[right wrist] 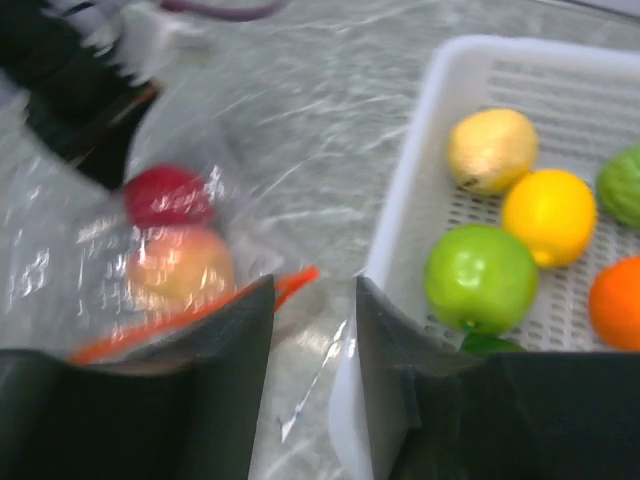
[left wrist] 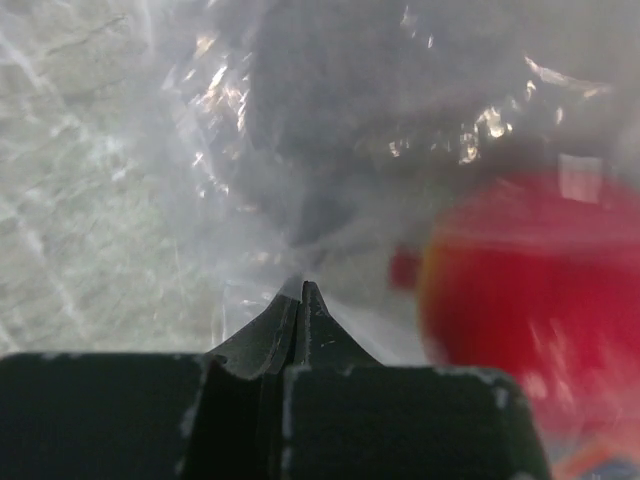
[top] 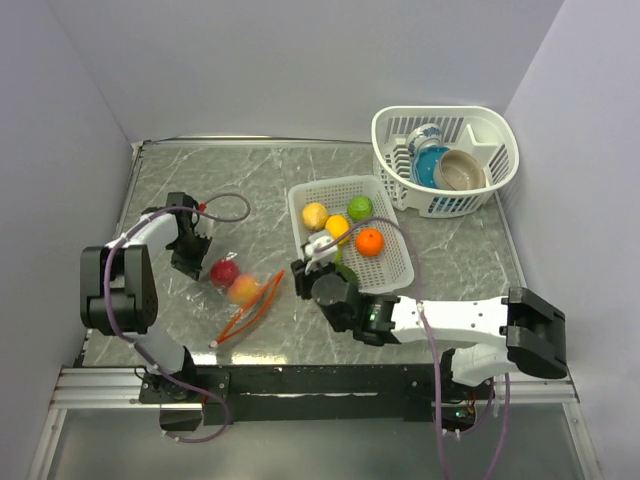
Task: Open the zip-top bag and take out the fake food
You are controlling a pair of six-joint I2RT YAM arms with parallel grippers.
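The clear zip-top bag (top: pixel 235 290) lies on the table with its orange-red zip strip (top: pixel 250 312) toward the near side. Inside it are a red fruit (top: pixel 224 271) and a peach fruit (top: pixel 245 289) of the fake food. My left gripper (top: pixel 192 250) is shut on the bag's far end, its fingertips (left wrist: pixel 300 292) pinching the film beside the red fruit (left wrist: pixel 530 290). My right gripper (right wrist: pixel 312 300) is open with nothing in it, hovering between the zip strip (right wrist: pixel 200 312) and the rim of a flat white basket (right wrist: pixel 400 230). That basket holds green (right wrist: pixel 480 277), yellow (right wrist: pixel 549 215) and orange (right wrist: pixel 615 300) fruits.
A tall white slotted basket (top: pixel 445 205) with blue and tan dishes stands at the back right. The flat basket (top: pixel 390 280) sits mid-table, just right of my right gripper. Walls close in on the left, back and right.
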